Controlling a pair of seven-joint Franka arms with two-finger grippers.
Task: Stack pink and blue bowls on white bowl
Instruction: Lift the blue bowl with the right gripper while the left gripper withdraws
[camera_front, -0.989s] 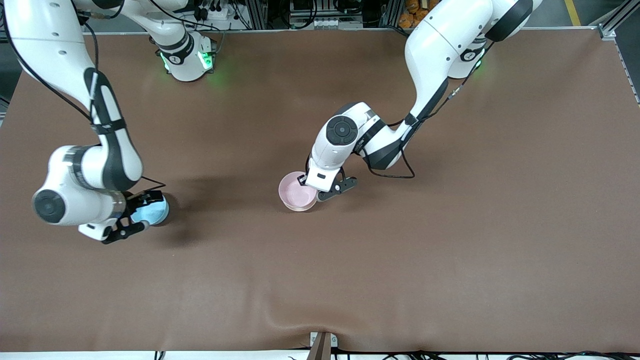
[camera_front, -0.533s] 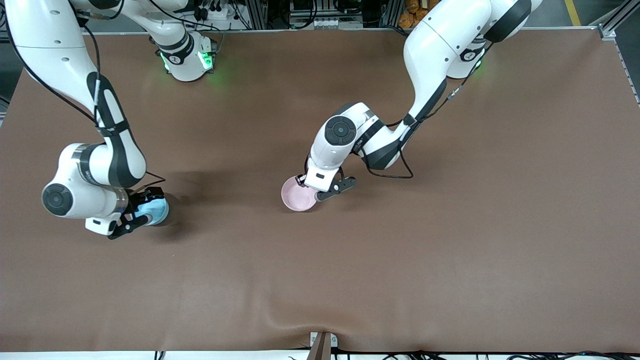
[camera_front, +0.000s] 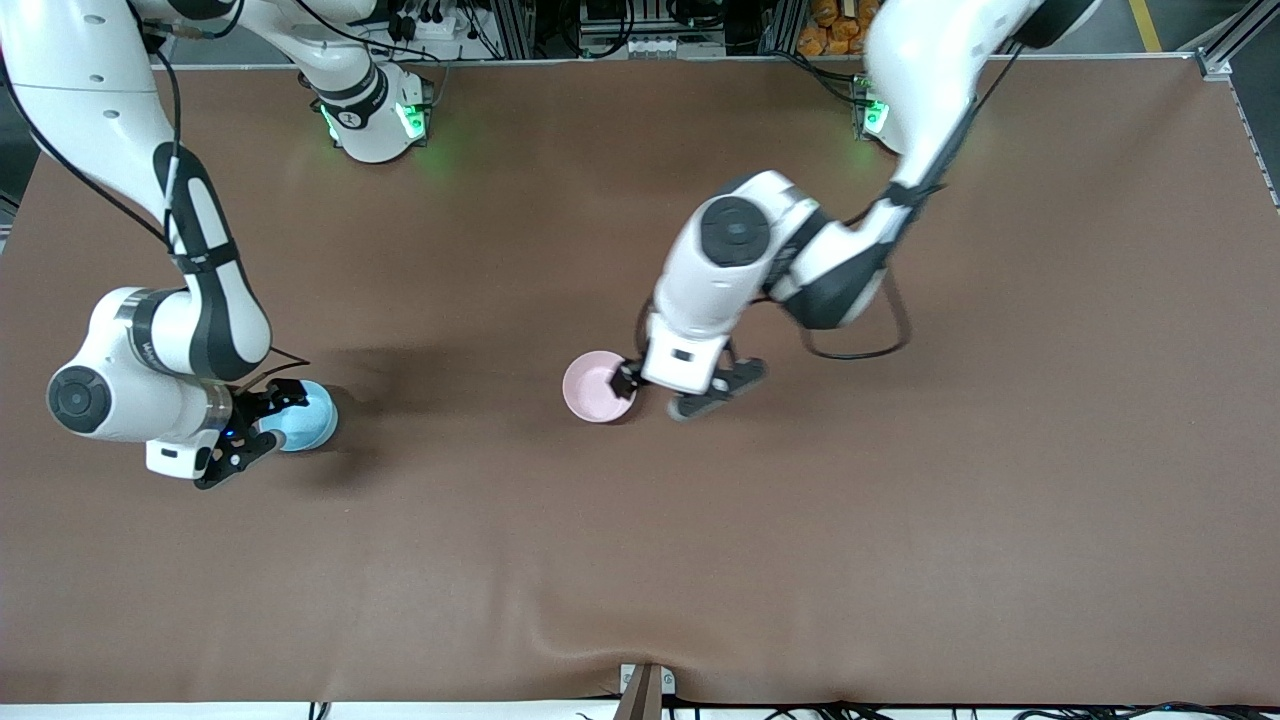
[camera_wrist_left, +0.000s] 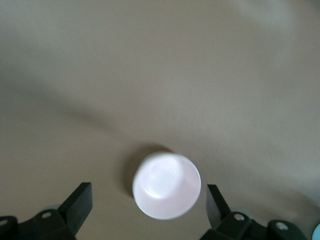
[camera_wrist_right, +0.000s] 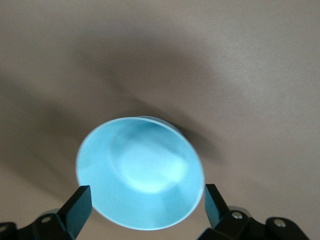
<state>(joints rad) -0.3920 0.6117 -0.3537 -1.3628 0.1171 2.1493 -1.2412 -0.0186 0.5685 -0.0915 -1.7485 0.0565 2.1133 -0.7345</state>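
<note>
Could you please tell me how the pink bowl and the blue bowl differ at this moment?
The pink bowl is pale pink and sits mid-table; the blue bowl is light blue and sits toward the right arm's end. The left gripper, jaws open, is up beside the pink bowl, while the right gripper, jaws open, straddles the blue bowl. Both bowls are round, upright and look alike in size.

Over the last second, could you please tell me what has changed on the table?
The left gripper let go of the pink bowl, opened, and drew up and off toward the left arm's end; the bowl now sits alone in place. The right gripper stayed open around the blue bowl, shifting only slightly. The blue bowl did not move.
</note>
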